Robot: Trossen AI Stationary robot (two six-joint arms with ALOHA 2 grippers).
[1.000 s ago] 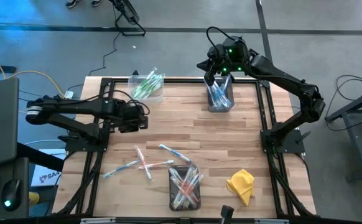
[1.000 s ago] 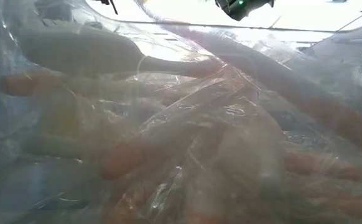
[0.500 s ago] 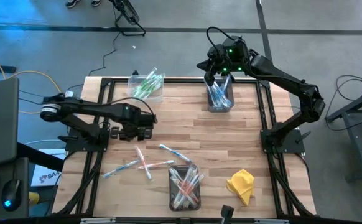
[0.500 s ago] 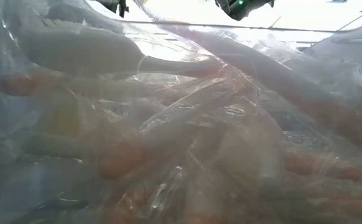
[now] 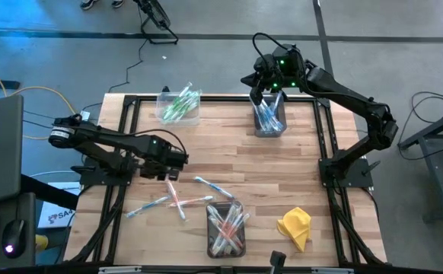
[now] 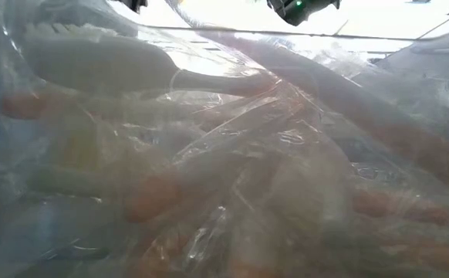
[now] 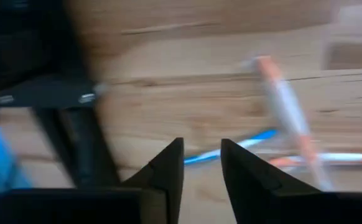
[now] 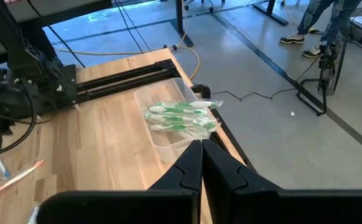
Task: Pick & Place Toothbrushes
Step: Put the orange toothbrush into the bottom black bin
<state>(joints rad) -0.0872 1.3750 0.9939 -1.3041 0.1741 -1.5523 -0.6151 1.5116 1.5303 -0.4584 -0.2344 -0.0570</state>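
Your left gripper (image 5: 173, 169) is hovering just above the loose toothbrushes (image 5: 177, 201) lying on the near-left part of the table (image 5: 282, 175), fingers (image 7: 168, 171) parted a little and grasping nothing. Your right gripper (image 5: 258, 99) is hanging clenched and empty over the far bin (image 5: 269, 116) of blue brushes. More toothbrushes are sitting in the far-left bin (image 5: 179, 106) and the near bin (image 5: 226, 228).

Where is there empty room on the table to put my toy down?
The bare wood in the middle, between the blue-brush bin and the yellow cloth, is free. It is crowded near the loose toothbrushes, where the left gripper hovers.
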